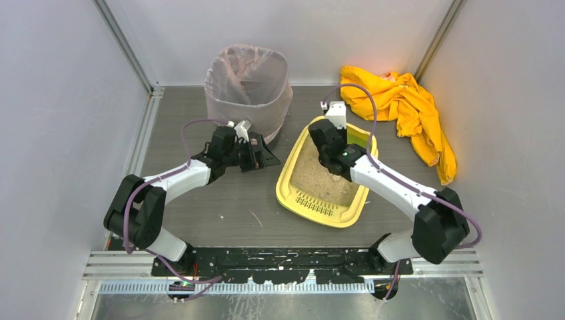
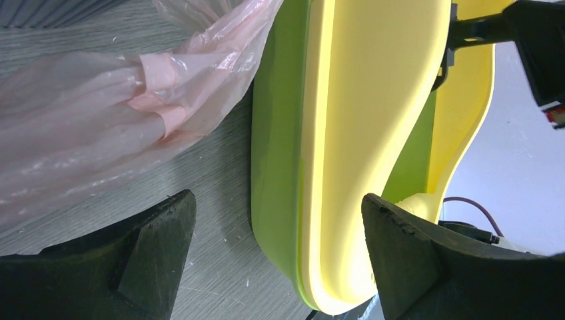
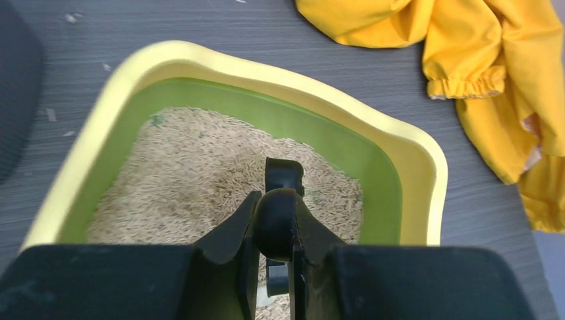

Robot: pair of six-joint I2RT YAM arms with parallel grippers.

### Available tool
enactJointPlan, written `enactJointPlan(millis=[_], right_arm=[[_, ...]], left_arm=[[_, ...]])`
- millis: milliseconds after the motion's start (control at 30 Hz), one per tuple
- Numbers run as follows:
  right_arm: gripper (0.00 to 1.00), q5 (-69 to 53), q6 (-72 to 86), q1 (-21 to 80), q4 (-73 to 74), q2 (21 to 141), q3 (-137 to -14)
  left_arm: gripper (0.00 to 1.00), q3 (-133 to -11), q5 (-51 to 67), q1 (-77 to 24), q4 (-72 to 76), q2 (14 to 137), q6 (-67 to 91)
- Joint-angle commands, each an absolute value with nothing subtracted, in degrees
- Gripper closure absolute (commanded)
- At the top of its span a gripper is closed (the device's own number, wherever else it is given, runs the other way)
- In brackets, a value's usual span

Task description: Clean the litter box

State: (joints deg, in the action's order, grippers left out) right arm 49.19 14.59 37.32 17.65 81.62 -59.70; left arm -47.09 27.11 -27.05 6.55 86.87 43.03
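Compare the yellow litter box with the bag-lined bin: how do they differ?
The litter box is a shallow yellow tray, green inside; the bin is tall and round, lined with a translucent pinkish bag. The litter box holds beige litter; only the bag shows inside the bin. The right gripper, shut on a black tool, is over the litter box; none is over the bin. Both are open-topped.

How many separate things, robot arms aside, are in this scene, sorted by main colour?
Yellow: 2, the litter box and the crumpled cloth
Pinkish: 1, the bag-lined bin
Black: 1, the tool in the right gripper
Total: 4
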Motion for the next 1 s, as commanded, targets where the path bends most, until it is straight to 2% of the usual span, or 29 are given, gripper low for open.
enactJointPlan(millis=[0, 233, 667, 967], right_arm=[[0.99, 41.2, 18.6, 37.9, 12.2, 73.4, -59.6], [0.99, 44.3, 16.7, 37.9, 13.3, 67.4, -58.3], [0.99, 45.9, 15.5, 37.0, 16.3, 68.1, -56.7], [0.99, 48.7, 13.7, 36.9, 16.8, 63.7, -54.2]], left_arm=[[0.07, -48.0, 28.0, -27.2, 8.6, 86.3, 42.4], [0.07, -48.2, 28.4, -27.3, 9.1, 87.1, 42.7], [0.07, -48.1, 28.4, -27.2, 9.0, 86.6, 42.6], [0.07, -48.3, 28.5, -27.2, 9.4, 88.0, 42.7]])
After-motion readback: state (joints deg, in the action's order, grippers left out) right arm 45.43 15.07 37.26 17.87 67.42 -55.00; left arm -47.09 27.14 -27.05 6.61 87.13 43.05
